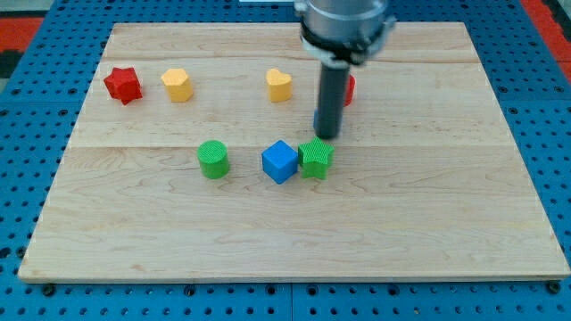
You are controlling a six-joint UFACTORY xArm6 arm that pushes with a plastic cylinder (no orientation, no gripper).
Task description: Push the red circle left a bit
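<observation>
The wooden tabletop (428,223) carries eight blocks. The red circle (349,89) sits toward the view's top, right of centre, mostly hidden behind the dark rod; only its right edge shows. My tip (326,135) rests just below and left of that circle, just behind the green star-like block (316,158). No fingers are fitted; the rod holds nothing. A blue cube (279,161) touches the green star-like block's left side. A green cylinder (213,159) stands further left. Along the top row: red star (123,85), yellow hexagonal block (177,85), yellow heart (279,86).
</observation>
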